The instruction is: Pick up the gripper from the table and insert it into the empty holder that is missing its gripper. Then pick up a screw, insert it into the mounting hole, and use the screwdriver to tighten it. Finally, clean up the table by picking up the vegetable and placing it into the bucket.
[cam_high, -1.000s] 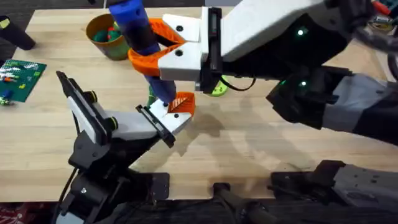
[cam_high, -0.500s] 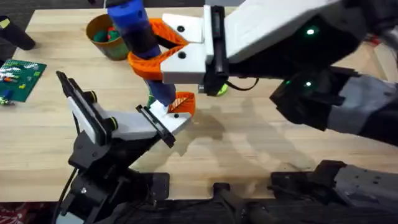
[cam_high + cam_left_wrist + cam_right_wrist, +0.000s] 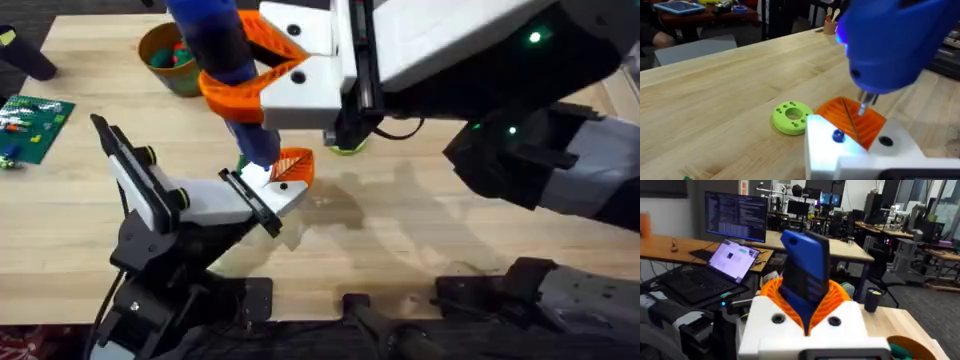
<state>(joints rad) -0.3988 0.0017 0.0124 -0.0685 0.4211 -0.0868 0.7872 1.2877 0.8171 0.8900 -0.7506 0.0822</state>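
— Overhead? 
— Right claw (image 3: 240, 75) grips the screwdriver (image 3: 225, 60), tip at the orange gripper (image 3: 293, 165); bucket (image 3: 165, 55) behind on the table (image 3: 420, 220).
— Left wrist?
— Tip (image 3: 867, 100) over the gripper (image 3: 852, 120); left claw's state unclear.
— Right wrist?
— Orange fingers (image 3: 837, 297) clench the screwdriver (image 3: 805, 270)

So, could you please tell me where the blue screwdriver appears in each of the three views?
Overhead: screwdriver upper left of centre, slanting down to the orange gripper.
Left wrist: large blue body, upper right, tip above the orange gripper.
Right wrist: centre, standing between orange jaws.
Shared landmark: the orange gripper, in the overhead and left wrist views.
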